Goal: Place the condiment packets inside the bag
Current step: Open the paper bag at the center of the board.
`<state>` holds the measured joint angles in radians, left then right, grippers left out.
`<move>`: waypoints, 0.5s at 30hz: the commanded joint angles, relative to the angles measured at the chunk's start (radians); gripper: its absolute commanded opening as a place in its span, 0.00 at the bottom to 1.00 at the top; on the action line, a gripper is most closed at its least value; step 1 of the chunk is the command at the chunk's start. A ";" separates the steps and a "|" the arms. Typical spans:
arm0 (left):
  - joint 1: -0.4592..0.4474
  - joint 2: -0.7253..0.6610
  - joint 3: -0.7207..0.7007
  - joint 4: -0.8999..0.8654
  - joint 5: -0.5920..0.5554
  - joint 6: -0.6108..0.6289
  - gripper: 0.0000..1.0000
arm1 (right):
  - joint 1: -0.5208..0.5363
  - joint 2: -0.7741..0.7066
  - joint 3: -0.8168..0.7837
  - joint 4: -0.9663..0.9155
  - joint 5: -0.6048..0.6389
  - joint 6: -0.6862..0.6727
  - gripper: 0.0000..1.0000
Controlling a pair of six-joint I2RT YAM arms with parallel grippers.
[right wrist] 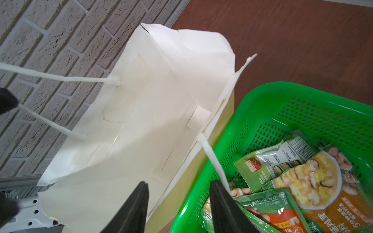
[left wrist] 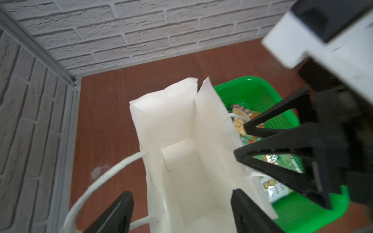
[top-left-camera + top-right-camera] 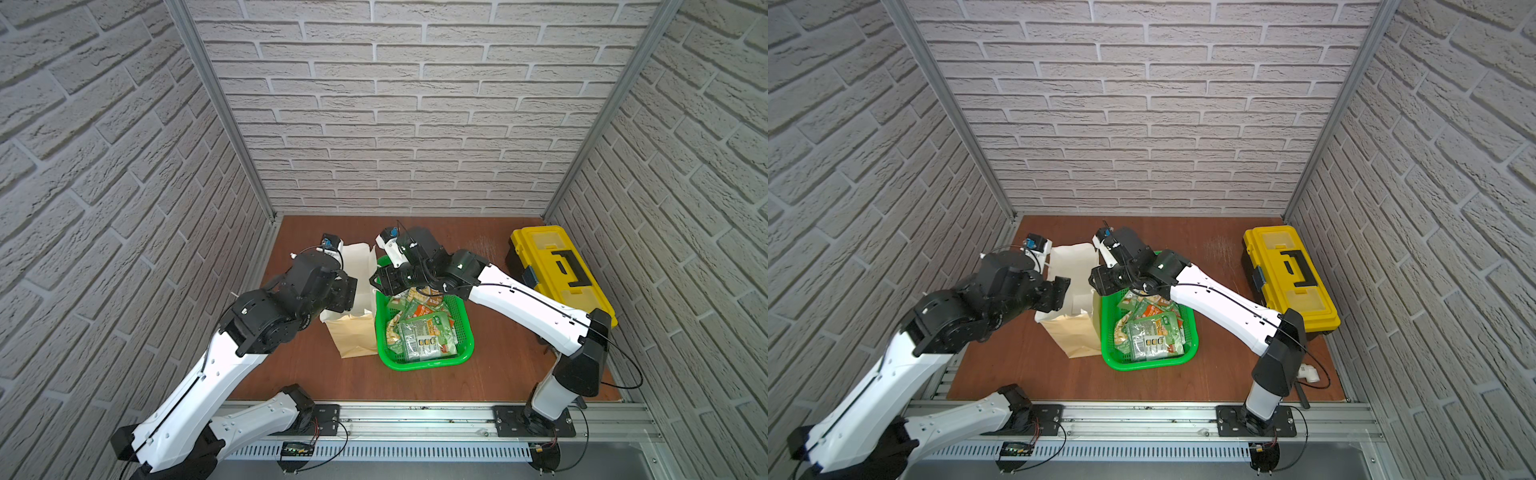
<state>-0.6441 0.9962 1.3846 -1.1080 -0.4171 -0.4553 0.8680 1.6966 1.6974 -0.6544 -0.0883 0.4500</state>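
standing upright on the wooden table (image 3: 498, 374), the bag (image 3: 353, 336) is set right against one side of the green basket (image 3: 419, 365), probably so each packet needs only a short hop over a single paper wall. the condiment packets (image 3: 419, 332) all lie heaped in that basket. the left wrist view looks straight down to the bag's white bottom and nothing is in it, so by my reading the loading has not begun and this step is about keeping the mouth spread. the left gripper (image 2: 181, 192) hangs over the opening with its jaws wide apart, one finger outside the wall away from the basket and the other by the basket-side wall, clamped on nothing. the right gripper (image 1: 179, 182) has its jaws parted too, straddling the basket-side wall, one finger over the white inside and one over the packets, with a cord handle (image 1: 213, 159) lying against the latter; the paper is not pinched. that placing suits steadying a floppy rim, since the far corner is split. counted: one bag with two handles, one basket, one yellow toolbox (image 3: 557, 270) well apart, two grippers. of packets i make out at least five, but they overlap and part of the heap is hidden, so an exact number i cannot tell
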 commanded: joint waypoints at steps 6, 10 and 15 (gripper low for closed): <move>0.033 -0.015 -0.023 -0.103 -0.196 0.008 0.79 | 0.000 0.040 0.021 0.038 -0.016 0.010 0.58; 0.086 -0.016 -0.060 -0.065 -0.143 0.032 0.74 | 0.000 0.067 0.057 0.023 -0.019 0.012 0.59; 0.195 -0.021 -0.130 0.019 0.024 0.060 0.67 | 0.002 0.110 0.094 0.002 -0.018 0.012 0.60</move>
<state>-0.4877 0.9833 1.2854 -1.1606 -0.4904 -0.4194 0.8680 1.7870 1.7580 -0.6472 -0.1059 0.4583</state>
